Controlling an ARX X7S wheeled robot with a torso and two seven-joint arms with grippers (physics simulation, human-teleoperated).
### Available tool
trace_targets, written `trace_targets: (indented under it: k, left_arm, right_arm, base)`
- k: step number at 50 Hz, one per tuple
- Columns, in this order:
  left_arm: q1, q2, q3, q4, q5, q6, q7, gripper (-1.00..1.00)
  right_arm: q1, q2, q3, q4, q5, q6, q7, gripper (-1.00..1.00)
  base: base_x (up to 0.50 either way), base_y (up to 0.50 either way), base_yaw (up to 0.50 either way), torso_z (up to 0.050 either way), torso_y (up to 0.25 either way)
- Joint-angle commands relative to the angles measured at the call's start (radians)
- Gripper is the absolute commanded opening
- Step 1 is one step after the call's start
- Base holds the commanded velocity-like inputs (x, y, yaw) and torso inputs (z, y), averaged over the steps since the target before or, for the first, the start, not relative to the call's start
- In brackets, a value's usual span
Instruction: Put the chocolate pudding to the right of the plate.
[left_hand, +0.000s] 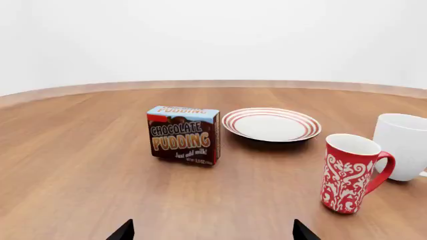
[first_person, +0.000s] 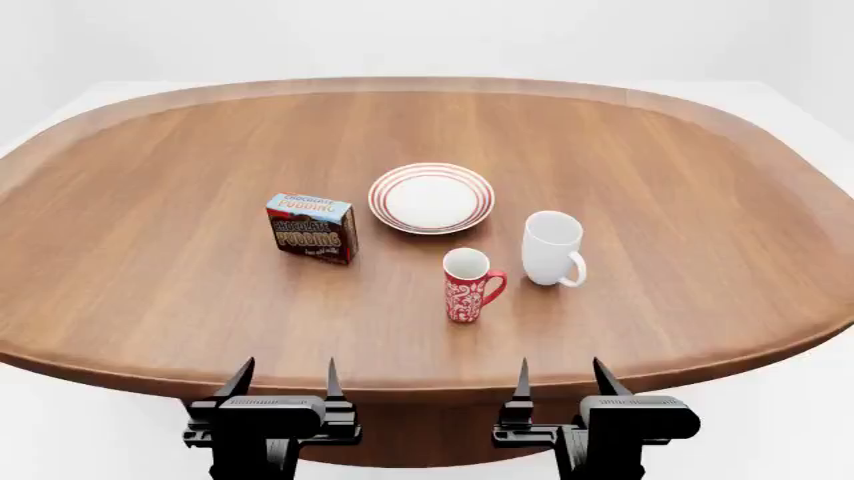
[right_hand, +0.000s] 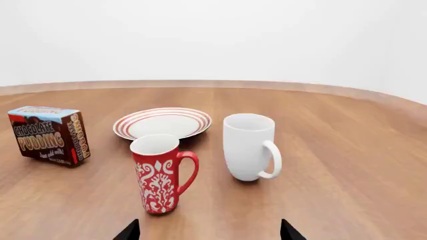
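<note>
The chocolate pudding (first_person: 312, 228) is a dark brown carton with a light blue top. It stands on the wooden table to the left of the plate (first_person: 431, 197), a white plate with red rings. Both also show in the left wrist view, the pudding (left_hand: 184, 134) beside the plate (left_hand: 271, 124), and in the right wrist view, the pudding (right_hand: 50, 134) and the plate (right_hand: 162, 122). My left gripper (first_person: 283, 378) and right gripper (first_person: 559, 377) hover at the table's near edge, both open and empty, well short of the objects.
A red patterned mug (first_person: 469, 285) stands in front of the plate, and a white mug (first_person: 551, 247) to its right. The round wooden table (first_person: 667, 180) has a raised rim around its edge.
</note>
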Motion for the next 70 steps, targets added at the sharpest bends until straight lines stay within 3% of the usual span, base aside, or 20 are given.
trace_targets:
  k: [1, 7, 9, 10, 25, 35, 39, 44, 47, 50, 59, 70]
  left_arm:
    - [-0.006, -0.018, 0.015, -0.027, -0.033, 0.018, -0.002, 1.00]
    - [-0.005, -0.039, 0.041, -0.040, -0.058, 0.033, -0.010, 1.00]
    - [-0.004, -0.044, 0.048, -0.042, -0.055, 0.040, -0.017, 1.00]
    - [-0.006, -0.046, 0.050, -0.046, -0.062, 0.036, -0.017, 1.00]
    - [-0.010, -0.069, 0.075, -0.069, -0.072, 0.056, -0.055, 1.00]
    - [-0.010, -0.081, 0.090, -0.058, -0.088, 0.046, -0.066, 1.00]
    - [-0.021, -0.091, 0.092, 0.003, -0.122, -0.041, -0.057, 1.00]
    - [-0.108, -0.126, 0.091, 0.228, -0.179, -0.367, -0.072, 1.00]
    - [-0.226, -0.154, 0.064, 0.396, -0.239, -0.605, -0.089, 1.00]
    - [-0.307, -0.166, 0.045, 0.459, -0.276, -0.733, -0.101, 1.00]
    - [-0.382, -0.182, 0.049, 0.496, -0.286, -0.797, -0.115, 1.00]
    - [-0.380, -0.186, 0.043, 0.506, -0.297, -0.792, -0.122, 1.00]
  right_arm:
    - [0.009, 0.012, -0.008, 0.016, 0.051, 0.020, 0.011, 1.00]
    - [0.016, 0.034, -0.023, 0.029, 0.075, 0.018, 0.045, 1.00]
    - [0.021, 0.046, -0.052, 0.059, -0.009, -0.002, 0.099, 1.00]
    - [0.019, 0.040, -0.036, 0.059, 0.059, -0.004, 0.067, 1.00]
    - [0.013, 0.068, -0.083, 0.057, 0.070, -0.031, 0.084, 1.00]
    - [0.020, 0.080, -0.094, 0.056, 0.098, 0.002, 0.091, 1.00]
    - [0.030, 0.092, -0.100, -0.015, 0.106, 0.090, 0.100, 1.00]
    - [0.078, 0.140, -0.100, -0.229, 0.164, 0.308, 0.074, 1.00]
    - [0.168, 0.177, -0.069, -0.440, 0.215, 0.576, 0.101, 1.00]
    - [0.229, 0.198, -0.051, -0.548, 0.256, 0.691, 0.100, 1.00]
    - [0.340, 0.229, -0.034, -0.631, 0.277, 0.839, 0.123, 1.00]
    - [0.335, 0.238, -0.050, -0.620, 0.279, 0.817, 0.117, 1.00]
  base:
    - [0.00, 0.00, 0.00, 0.000, 0.000]
    - [0.00, 0.00, 0.00, 0.000, 0.000]
    - [0.00, 0.00, 0.00, 0.000, 0.000]
    - [0.00, 0.29, 0.00, 0.000, 0.000]
    - [0.00, 0.50, 0.00, 0.000, 0.000]
    - [0.00, 0.00, 0.00, 0.000, 0.000]
    - [0.00, 0.00, 0.00, 0.000, 0.000]
    - [0.00, 0.00, 0.00, 0.000, 0.000]
    - [0.00, 0.00, 0.00, 0.000, 0.000]
    - [0.00, 0.00, 0.00, 0.000, 0.000]
    - [0.00, 0.00, 0.00, 0.000, 0.000]
    - [0.13, 0.00, 0.00, 0.000, 0.000]
